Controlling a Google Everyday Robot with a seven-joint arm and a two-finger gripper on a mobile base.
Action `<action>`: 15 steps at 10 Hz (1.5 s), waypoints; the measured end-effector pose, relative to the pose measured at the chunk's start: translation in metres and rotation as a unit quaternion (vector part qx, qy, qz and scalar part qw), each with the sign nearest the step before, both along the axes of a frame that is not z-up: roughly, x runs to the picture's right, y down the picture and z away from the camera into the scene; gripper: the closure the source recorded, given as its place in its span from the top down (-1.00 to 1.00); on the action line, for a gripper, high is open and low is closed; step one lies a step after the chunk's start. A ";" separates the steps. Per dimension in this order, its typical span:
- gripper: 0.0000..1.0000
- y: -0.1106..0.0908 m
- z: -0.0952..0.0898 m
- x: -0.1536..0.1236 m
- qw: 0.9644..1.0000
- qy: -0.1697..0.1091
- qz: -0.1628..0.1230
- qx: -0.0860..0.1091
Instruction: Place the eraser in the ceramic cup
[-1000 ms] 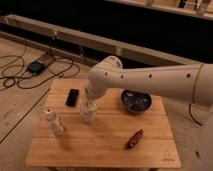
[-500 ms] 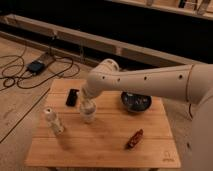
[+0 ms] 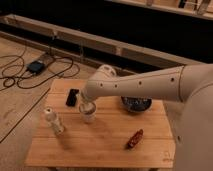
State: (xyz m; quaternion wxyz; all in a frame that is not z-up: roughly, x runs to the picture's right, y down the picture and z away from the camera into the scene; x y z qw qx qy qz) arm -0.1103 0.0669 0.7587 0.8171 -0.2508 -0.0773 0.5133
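As I look down on the light wooden table (image 3: 107, 147), the gripper (image 3: 88, 103) sits right over the mouth of the small plain white ceramic cup (image 3: 88, 115), and I cannot tell whether it is open or closed, nor see the pale eraser. Left of the cup are a flat black rectangular slab (image 3: 72, 97) and a slim white bottle (image 3: 53, 121); right, a dark round bowl (image 3: 136, 104) and a reddish-brown oblong object (image 3: 134, 139).
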 end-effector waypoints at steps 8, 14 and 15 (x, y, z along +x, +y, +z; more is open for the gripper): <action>0.60 0.003 0.010 -0.001 1.000 0.001 0.003 0.020; 0.60 0.002 0.003 0.003 1.000 0.004 0.003 0.023; 0.60 0.002 0.003 0.003 1.000 0.005 0.003 0.023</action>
